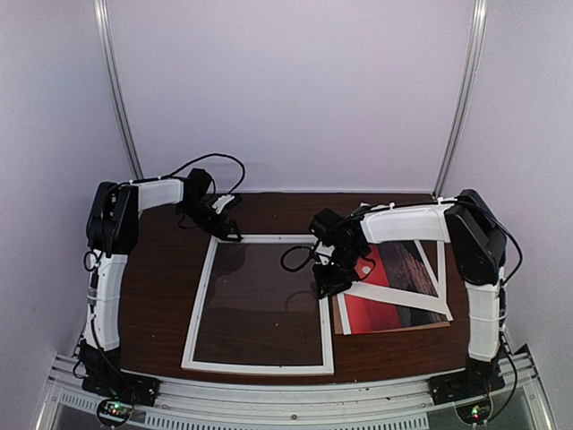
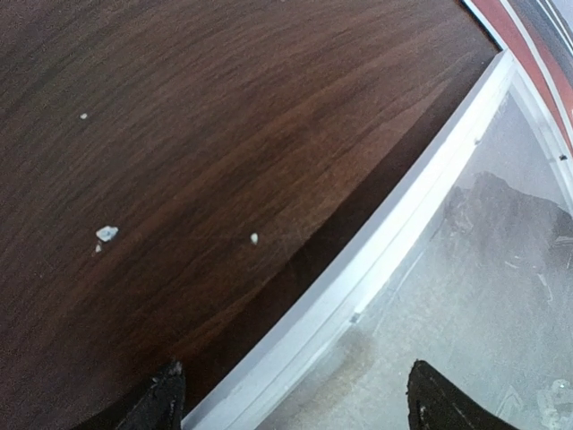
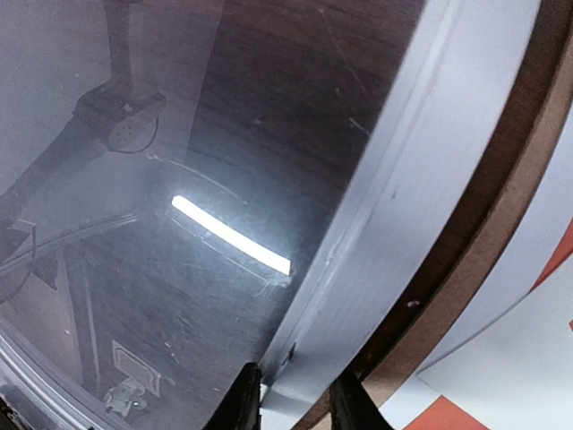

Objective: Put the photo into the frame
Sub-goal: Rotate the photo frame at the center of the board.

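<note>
The frame (image 1: 199, 305) lies flat in the middle of the table (image 1: 152, 296), with a clear pane (image 1: 260, 305) inside its thin white rails. It is rigid but slender: lift it by a rail, never by the pane, which looks glossy, slippery and liable to crack or smear. The right fingers (image 3: 243, 403) pinch the frame's right-hand rail from both sides, with no gap showing. The left fingers (image 2: 166, 401) stand wide apart astride the rail near the far left corner, holding nothing.

The photo (image 1: 380, 313) lies just right of the frame, partly under a white mat (image 1: 403, 297), with a brown board (image 3: 474, 260) beneath. As a thin print it should be light, flexible and easily creased. Clear the mat first, then take the print by an exposed edge or slide it out flat.

The table is smooth, dark wood grain with a few pale specks (image 2: 106, 234). Pale walls and two metal uprights (image 1: 121, 98) close the space behind
</note>
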